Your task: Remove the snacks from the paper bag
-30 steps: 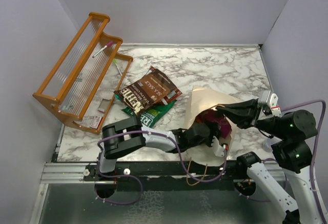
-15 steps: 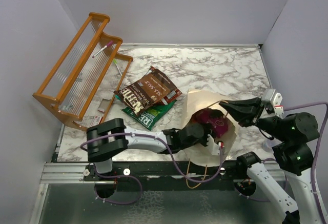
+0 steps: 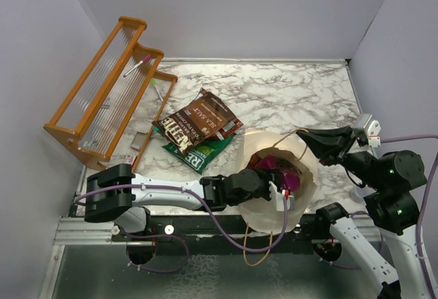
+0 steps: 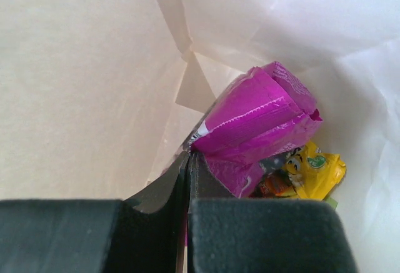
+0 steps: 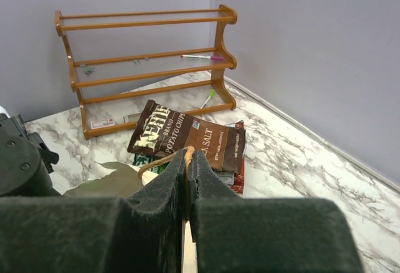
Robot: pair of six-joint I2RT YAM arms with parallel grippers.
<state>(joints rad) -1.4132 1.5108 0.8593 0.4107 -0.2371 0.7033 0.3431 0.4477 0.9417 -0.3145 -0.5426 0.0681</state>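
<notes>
Position: paper bag (image 3: 254, 211) at near edge of table (image 3: 294, 87), now more upright, mouth rounded and open upward; a second ago it was slumped. Rim beside cord handle (image 5: 161, 158) pinched tight in right fingers (image 3: 311, 136), held about as high as before. Inside bag, left fingers (image 4: 167, 184), earlier parted, now closed on corner of magenta packet (image 4: 256, 114); yellow packet (image 4: 315, 172) beneath. Brown packets (image 3: 195, 122) and green bag (image 3: 205, 152) unmoved outside, near rack (image 3: 102, 87).

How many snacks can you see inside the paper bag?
3: a magenta packet pinched by the left gripper, a small yellow packet below it, and a red-orange packet beside that. More may be hidden deeper in the paper bag.
</notes>
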